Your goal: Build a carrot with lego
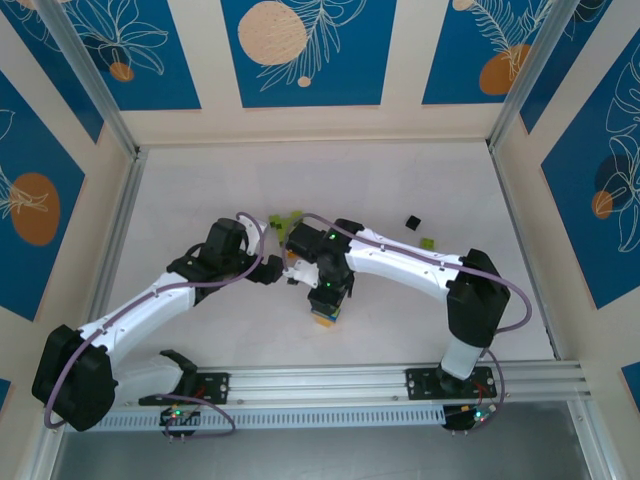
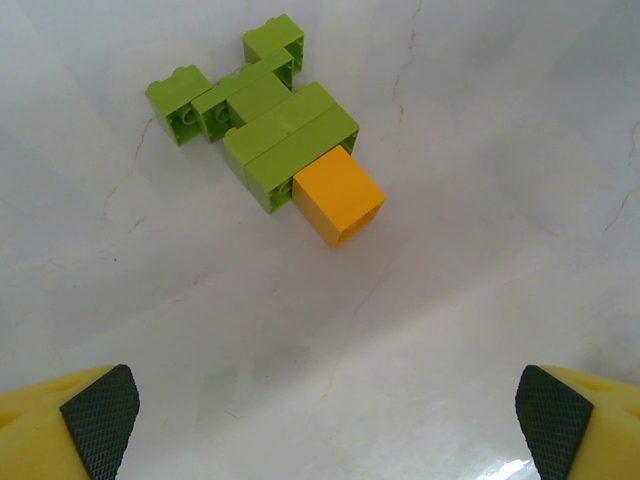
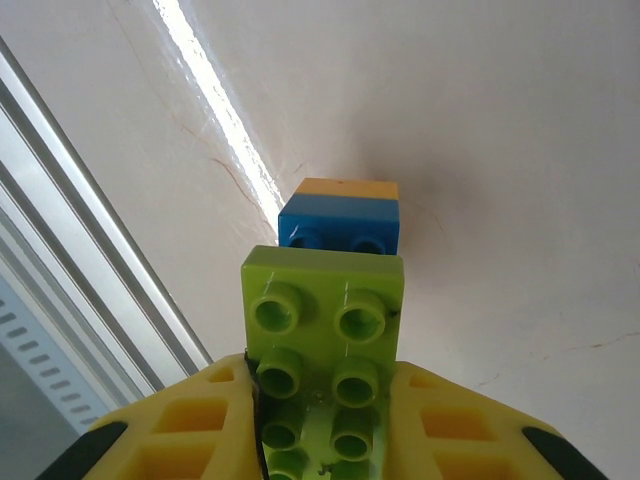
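Note:
My right gripper (image 3: pixel 322 400) is shut on a lime green lego brick (image 3: pixel 322 300), studs facing the camera. Just past its far end sit a blue brick (image 3: pixel 345 222) and an orange brick (image 3: pixel 350 187), stacked together on the table. From above, this gripper (image 1: pixel 325 300) points down at that small stack (image 1: pixel 323 318) near the front rail. My left gripper (image 2: pixel 320 425) hangs open over bare table, with nothing between its fingers. Ahead of it lies a cluster of lime green bricks (image 2: pixel 262 120) with an orange brick (image 2: pixel 338 193) joined to its end.
Loose lime bricks (image 1: pixel 284 222) lie behind the two grippers. A tiny black brick (image 1: pixel 412 220) and another lime brick (image 1: pixel 428 241) sit to the right, beside the right arm. The metal rail (image 1: pixel 400 380) runs along the near edge. Patterned walls enclose the white table (image 1: pixel 200 190).

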Controlling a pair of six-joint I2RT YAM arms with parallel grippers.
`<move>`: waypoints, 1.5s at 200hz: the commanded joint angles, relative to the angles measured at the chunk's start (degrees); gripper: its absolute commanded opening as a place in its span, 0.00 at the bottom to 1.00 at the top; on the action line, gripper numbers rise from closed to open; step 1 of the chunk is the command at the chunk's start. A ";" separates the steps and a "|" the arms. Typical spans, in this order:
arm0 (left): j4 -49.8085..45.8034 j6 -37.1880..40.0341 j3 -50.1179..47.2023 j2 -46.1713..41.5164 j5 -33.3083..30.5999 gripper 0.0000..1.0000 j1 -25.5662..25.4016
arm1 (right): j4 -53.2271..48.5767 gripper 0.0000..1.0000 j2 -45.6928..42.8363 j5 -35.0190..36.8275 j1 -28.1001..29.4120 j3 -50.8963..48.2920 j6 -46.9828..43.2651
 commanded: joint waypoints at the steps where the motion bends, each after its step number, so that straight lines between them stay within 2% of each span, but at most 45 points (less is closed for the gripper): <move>1: 0.09 -0.48 1.46 -0.41 0.89 1.00 -0.04 | -0.18 0.27 3.74 -1.82 1.17 -4.07 -3.05; 73: 2.05 -0.09 -0.14 -2.91 0.79 0.99 -0.04 | -7.45 0.28 2.51 -1.84 3.18 5.86 -12.72; 107: 2.26 -0.08 0.03 -2.39 1.15 0.99 -0.07 | -5.95 0.28 3.24 -2.24 5.20 5.67 -14.69; 196: 2.31 0.17 0.21 -2.10 1.93 0.99 -0.08 | -7.06 0.29 6.11 1.51 5.87 7.16 -16.42; 229: 2.34 0.08 0.12 -2.07 2.21 1.00 -0.11 | -6.16 0.35 5.01 1.94 5.86 7.03 -16.38; 272: 2.56 0.00 0.07 -2.10 2.72 0.99 -0.07 | -3.84 0.55 2.00 1.17 5.89 6.72 -15.94; 300: 2.67 0.11 -0.03 -2.19 3.15 0.99 -0.04 | -3.45 0.59 -0.12 0.58 5.86 7.20 -15.22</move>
